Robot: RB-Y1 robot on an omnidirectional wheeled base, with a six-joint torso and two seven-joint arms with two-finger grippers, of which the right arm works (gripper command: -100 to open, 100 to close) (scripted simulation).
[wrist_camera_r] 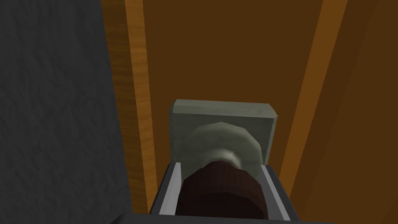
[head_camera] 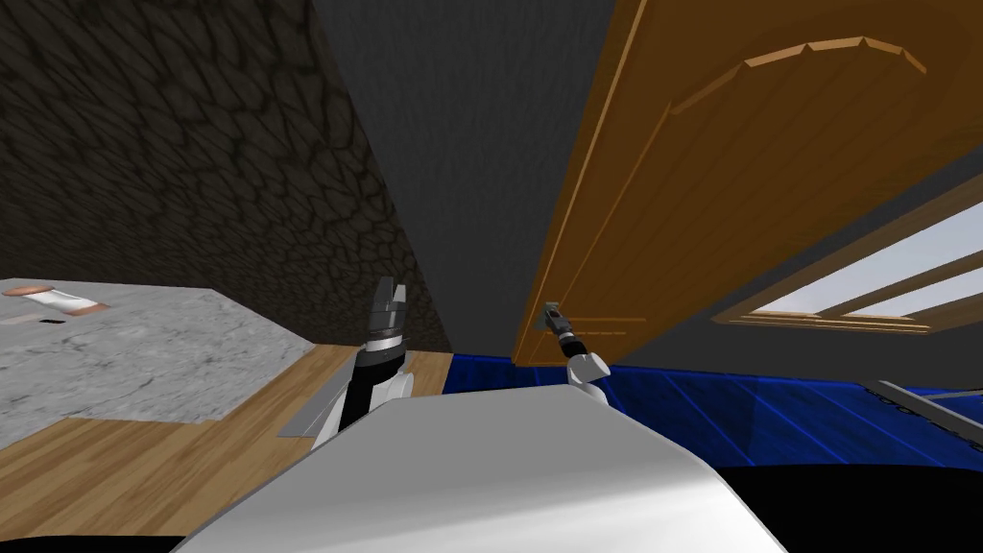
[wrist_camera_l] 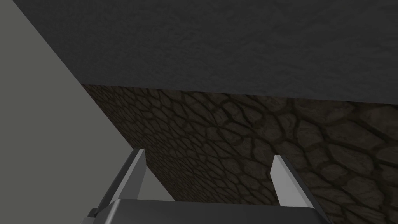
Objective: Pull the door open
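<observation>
Right wrist view: right end effector (wrist_camera_r: 220,168) is clamped on a dark reddish-brown round knob (wrist_camera_r: 221,194), with one thin grey finger (wrist_camera_r: 171,186) pressed against each side of it. The knob sits on a grey-green round collar (wrist_camera_r: 217,142) over a grey-green square backplate (wrist_camera_r: 223,114). The backplate is fixed to an orange-brown wooden panelled door (wrist_camera_r: 233,50), near the door's lighter edge strip. A dark grey textured wall (wrist_camera_r: 50,109) runs just beside that edge.

Head view: the door (head_camera: 730,173) is ahead and to my right, over a blue floor (head_camera: 749,413). The right arm reaches forward, its end effector (head_camera: 554,317) at the door's edge next to the wall.

The left end effector (head_camera: 389,293) is raised near the chest, well apart from the door. Left wrist view: that end effector (wrist_camera_l: 208,157) is spread wide and holds nothing.
</observation>
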